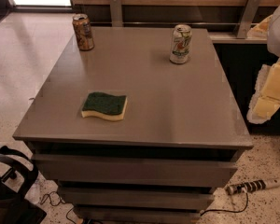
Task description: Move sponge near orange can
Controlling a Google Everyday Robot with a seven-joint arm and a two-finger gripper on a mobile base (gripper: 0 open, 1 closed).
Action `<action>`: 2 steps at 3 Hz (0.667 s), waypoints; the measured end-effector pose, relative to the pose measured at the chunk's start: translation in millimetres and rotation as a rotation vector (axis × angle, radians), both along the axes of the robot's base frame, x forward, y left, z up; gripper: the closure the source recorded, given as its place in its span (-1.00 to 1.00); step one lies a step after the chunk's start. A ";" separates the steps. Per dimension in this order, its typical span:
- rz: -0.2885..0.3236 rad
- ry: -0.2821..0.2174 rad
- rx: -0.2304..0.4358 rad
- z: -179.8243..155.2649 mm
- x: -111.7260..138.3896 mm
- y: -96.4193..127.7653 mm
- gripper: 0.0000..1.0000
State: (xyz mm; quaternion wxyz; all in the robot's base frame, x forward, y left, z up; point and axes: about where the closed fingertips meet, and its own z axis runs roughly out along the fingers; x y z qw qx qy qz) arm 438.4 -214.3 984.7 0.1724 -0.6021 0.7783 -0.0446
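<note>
The sponge [104,106], dark green on top over pale yellow foam, lies flat on the grey table [177,111] toward its front left. The orange can [83,31] stands upright at the table's far left corner, well behind the sponge. My gripper [267,99] shows as white and pale yellow parts at the right edge of the view, beyond the table's right side and far from both the sponge and the can. It holds nothing that I can see.
A white and green can [180,43] stands upright at the back right of the table. Drawers front the table. A black chair [9,181] is at the lower left, a power strip [254,185] on the floor at the lower right.
</note>
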 end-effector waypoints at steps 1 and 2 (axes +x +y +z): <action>0.000 0.000 0.000 0.1 0.0 0.0 -1.00; 0.036 0.001 0.085 -3.2 9.3 12.1 -1.00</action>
